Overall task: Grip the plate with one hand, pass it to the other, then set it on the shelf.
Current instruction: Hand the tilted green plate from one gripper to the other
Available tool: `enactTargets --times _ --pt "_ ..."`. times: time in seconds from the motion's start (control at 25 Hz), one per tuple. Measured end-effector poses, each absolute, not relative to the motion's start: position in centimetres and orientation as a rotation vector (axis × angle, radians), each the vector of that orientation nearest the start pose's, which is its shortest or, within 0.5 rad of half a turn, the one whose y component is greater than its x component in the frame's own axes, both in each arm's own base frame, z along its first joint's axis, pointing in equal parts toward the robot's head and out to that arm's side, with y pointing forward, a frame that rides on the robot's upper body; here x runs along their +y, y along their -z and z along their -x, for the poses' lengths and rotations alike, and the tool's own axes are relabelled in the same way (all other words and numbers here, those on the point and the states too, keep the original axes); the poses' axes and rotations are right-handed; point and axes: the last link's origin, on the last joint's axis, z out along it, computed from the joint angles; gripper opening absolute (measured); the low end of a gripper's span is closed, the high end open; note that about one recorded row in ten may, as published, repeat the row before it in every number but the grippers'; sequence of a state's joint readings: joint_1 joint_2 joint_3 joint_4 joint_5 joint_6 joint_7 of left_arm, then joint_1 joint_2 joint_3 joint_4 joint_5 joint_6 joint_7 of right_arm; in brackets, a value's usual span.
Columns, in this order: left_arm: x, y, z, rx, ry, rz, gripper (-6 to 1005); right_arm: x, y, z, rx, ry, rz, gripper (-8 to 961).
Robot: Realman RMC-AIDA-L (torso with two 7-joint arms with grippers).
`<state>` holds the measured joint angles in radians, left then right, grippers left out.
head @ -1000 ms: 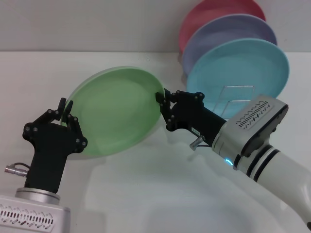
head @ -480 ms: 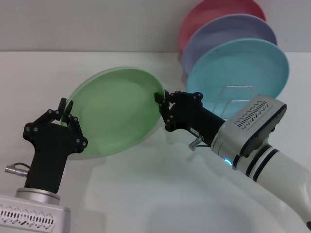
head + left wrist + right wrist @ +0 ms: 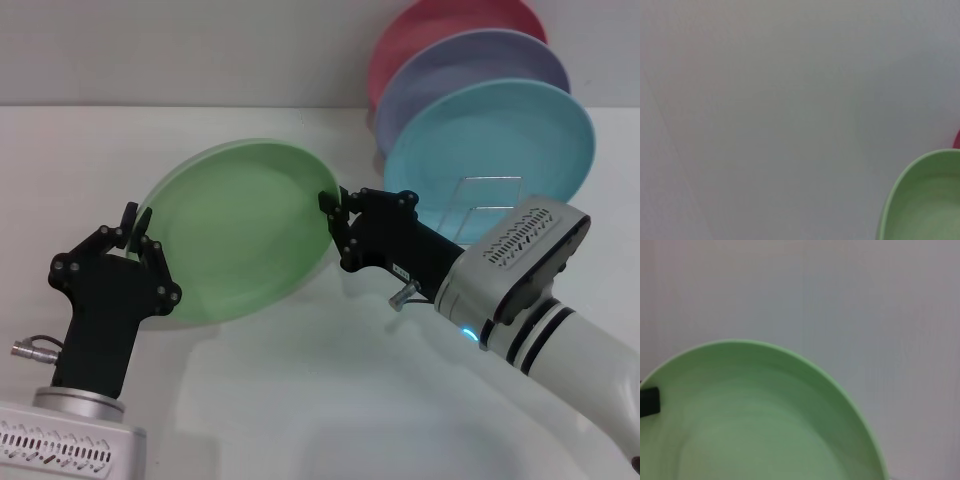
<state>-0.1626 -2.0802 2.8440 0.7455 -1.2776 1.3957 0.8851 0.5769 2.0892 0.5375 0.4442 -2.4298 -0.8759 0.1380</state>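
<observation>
The light green plate (image 3: 235, 230) hangs tilted above the white table, held at two opposite edges. My left gripper (image 3: 138, 228) is shut on its left rim and my right gripper (image 3: 337, 210) is shut on its right rim. In the left wrist view only one curved edge of the plate (image 3: 925, 200) shows. The right wrist view looks across the plate (image 3: 765, 425), with a black fingertip (image 3: 647, 401) of the other gripper at its far rim. The wire shelf (image 3: 490, 205) stands behind my right arm, its base hidden by the arm.
Three plates lean upright in the shelf at the back right: a sky-blue plate (image 3: 500, 130) in front, a lavender plate (image 3: 470, 65) behind it and a pink plate (image 3: 440, 25) at the rear. The white table (image 3: 300, 400) spreads below the arms.
</observation>
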Motion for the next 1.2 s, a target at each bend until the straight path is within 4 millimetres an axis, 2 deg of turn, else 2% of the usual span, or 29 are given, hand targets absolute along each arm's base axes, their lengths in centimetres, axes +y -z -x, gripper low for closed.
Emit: enactTargets --times 0.84,1.2 --pt "22.83 7.91 24.84 -0.080 0.444 1.591 41 33.72 12.35 -21.07 0.403 -0.765 2.198 85" --pt "22.87 7.91 24.83 -0.079 0.444 1.592 41 33.75 12.28 -21.12 0.401 -0.765 2.196 45"
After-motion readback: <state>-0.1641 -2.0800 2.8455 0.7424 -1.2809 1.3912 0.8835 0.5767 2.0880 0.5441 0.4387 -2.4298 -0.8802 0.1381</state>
